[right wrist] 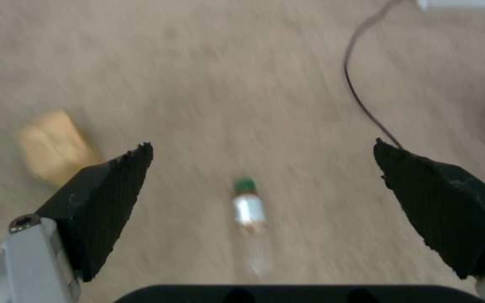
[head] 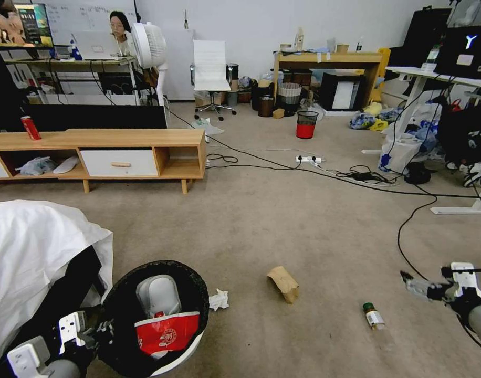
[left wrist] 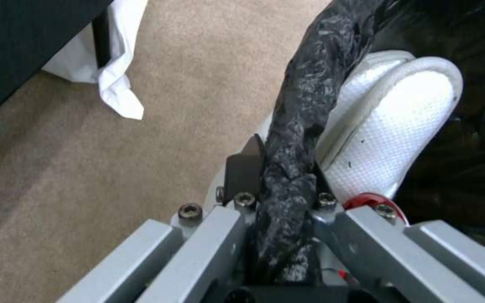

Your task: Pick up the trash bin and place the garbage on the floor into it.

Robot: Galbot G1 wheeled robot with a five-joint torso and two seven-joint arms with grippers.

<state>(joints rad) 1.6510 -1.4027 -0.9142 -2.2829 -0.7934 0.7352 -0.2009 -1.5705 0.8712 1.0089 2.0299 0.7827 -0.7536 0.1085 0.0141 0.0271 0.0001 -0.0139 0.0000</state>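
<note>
The bottle (right wrist: 249,210) lies on the floor (head: 303,220), cap pointing away from the right end effector (right wrist: 262,185), which hangs spread wide above, the bottle's long axis centred between its fingers. The left end effector (left wrist: 279,185) pinches the bin (head: 161,315) by its bagged rim; the paper bag (head: 283,283) lies between bin and bottle.

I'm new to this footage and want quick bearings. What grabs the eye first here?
The trash bin at the robot's lower left, its black-bagged rim pinched by the left claw, with a red-and-white wrapper inside. The right claw hangs open above a small green-capped bottle on the carpet, a brown paper bag nearby.
</note>
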